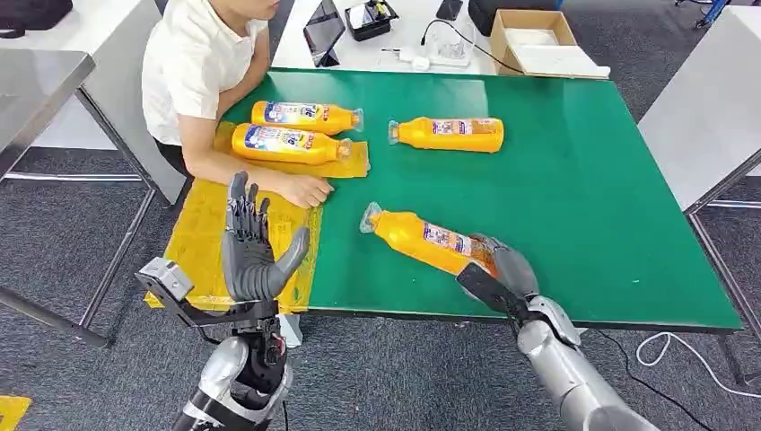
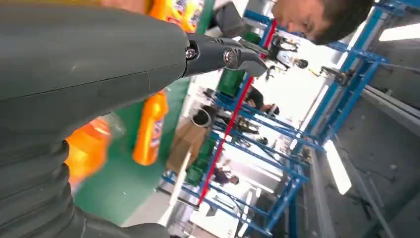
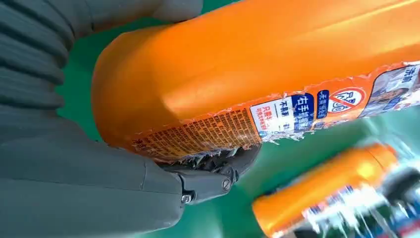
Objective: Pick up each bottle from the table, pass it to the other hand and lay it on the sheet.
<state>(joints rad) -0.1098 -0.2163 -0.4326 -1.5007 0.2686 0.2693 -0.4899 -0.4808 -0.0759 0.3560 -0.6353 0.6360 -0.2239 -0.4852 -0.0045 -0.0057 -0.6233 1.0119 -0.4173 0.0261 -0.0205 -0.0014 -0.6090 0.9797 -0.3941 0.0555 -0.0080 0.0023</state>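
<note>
- Broadly, the green tabletop [image 1: 574, 215] carries everything; a yellow sheet [image 1: 202, 238] hangs over its left edge, and a person [image 1: 206, 72] sits at the far-left corner with one hand resting on the sheet.
- Two orange bottles [image 1: 287, 144] already lie side by side on the sheet's far end, caps pointing right.
- A third bottle [image 1: 446, 134] lies alone toward the far edge near the middle, cap pointing left, well apart from both robot hands.
- The held bottle [image 1: 422, 239] sits near the front edge, its long axis slanting from its base at the right hand up-left to the cap, which points roughly toward the left hand.
- The right hand [image 1: 502, 269] grasps this bottle at its base; the right wrist view shows the fingers under the label and the ribbed cover against the bottle's bottom.
- The left hand [image 1: 256, 247] is released, fingers spread and upright, palm turned toward the bottle, raised over the sheet at the front-left corner.
- The hand-over hinges on this: the cap end lies to the right of the left hand, with bare green tabletop between them, so I judge the bottle must travel left, neck first.
- Whether the bottle touches the tabletop or is just lifted cannot be told; the right hand's fingers are mostly hidden behind it.
</note>
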